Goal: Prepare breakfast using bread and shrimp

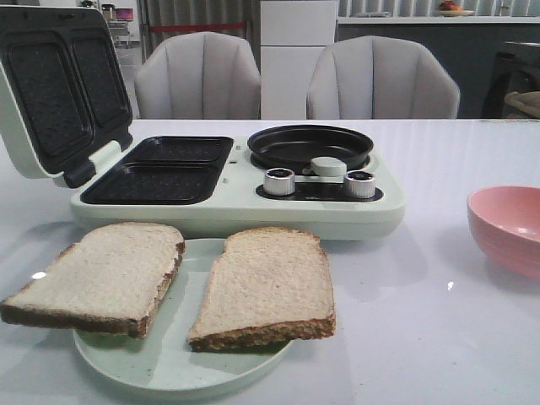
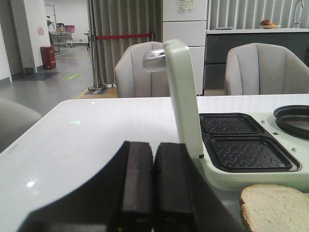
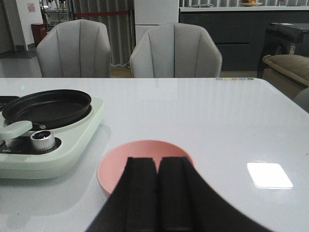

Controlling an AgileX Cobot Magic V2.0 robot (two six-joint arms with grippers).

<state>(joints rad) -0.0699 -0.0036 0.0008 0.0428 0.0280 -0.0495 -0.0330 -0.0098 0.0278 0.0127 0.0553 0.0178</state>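
We see the breakfast maker [image 1: 236, 198] standing on the white bench [image 1: 422, 321], its lid [image 1: 59, 89] tipped up and both dark sandwich wells [image 1: 160, 169] bare. On its other half sit the round black pan [image 1: 309, 145] and two silver knobs [image 1: 279, 180]. Just in front of the maker lies the pale green plate [image 1: 169, 363], carrying the bread [image 1: 261, 291], two slices side by side, one overhanging the plate's rim. Off to the maker's right rests the pink bowl [image 1: 510, 228]; we can see only part of its inside. Our left hand [image 2: 146, 193] hovers beside the maker's raised lid, fingers pressed together, nothing between them. Our right hand [image 3: 157, 193] hangs just before the bowl, fingers likewise pressed together.
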